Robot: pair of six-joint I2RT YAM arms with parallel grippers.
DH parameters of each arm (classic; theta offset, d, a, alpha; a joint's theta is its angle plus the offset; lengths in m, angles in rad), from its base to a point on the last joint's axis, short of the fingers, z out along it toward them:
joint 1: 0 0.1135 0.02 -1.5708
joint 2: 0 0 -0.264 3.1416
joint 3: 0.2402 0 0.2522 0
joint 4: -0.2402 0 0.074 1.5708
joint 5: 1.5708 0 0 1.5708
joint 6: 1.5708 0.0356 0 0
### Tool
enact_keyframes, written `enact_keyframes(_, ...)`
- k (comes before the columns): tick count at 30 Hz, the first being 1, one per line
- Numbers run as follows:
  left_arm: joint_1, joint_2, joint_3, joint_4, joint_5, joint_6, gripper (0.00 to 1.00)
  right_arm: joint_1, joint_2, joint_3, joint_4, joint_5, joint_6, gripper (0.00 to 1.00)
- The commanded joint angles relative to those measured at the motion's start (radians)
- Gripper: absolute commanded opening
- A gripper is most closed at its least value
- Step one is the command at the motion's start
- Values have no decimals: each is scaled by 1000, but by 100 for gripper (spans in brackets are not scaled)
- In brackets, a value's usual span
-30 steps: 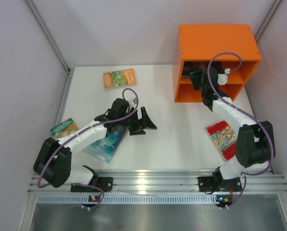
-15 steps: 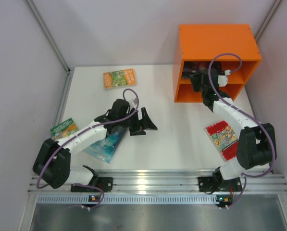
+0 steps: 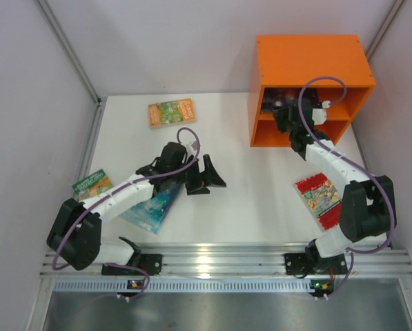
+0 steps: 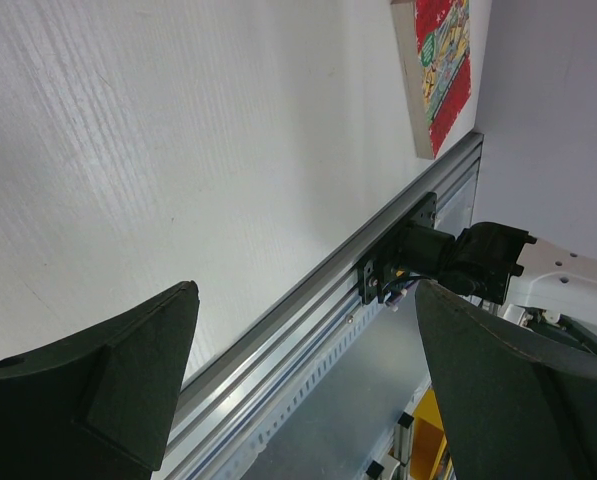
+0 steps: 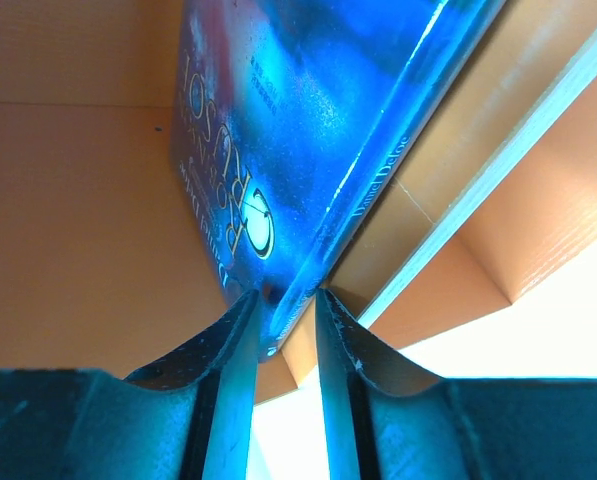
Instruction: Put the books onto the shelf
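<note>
The right end effector reaches into the upper compartment of the orange shelf, which stands at the far right corner of the surface. Its two fingers pinch the lower corner of the dark blue book. This book leans tilted inside that compartment, just beside the horizontal board.

The left end effector hangs over the middle of the surface with its fingers spread wide and nothing between them.

Four books lie flat on the surface:
- The orange-green book is near the far edge, left of the shelf.
- The green book is at the left edge.
- The pale teal book is near the near edge, partly under the left arm.
- The red book is near the right edge, beside the right arm.
</note>
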Motion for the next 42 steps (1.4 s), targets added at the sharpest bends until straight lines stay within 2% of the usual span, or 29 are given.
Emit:
enact_keyframes(1,-4,-14,8,54,-6,-1,94,1,39,12,-19,3,-28,28)
enact_keyframes(14,-6,1,21,49,-3,6,94,-3,66,15,31,-12,-67,27)
enact_keyframes(19,-8,6,26,49,-4,6,94,-10,30,0,28,0,-74,29)
enact_keyframes(25,-11,4,28,48,-4,4,94,-40,-32,-23,-21,34,-64,36)
enact_keyframes(42,-18,4,23,43,-10,9,94,-149,-95,-90,-111,103,25,37)
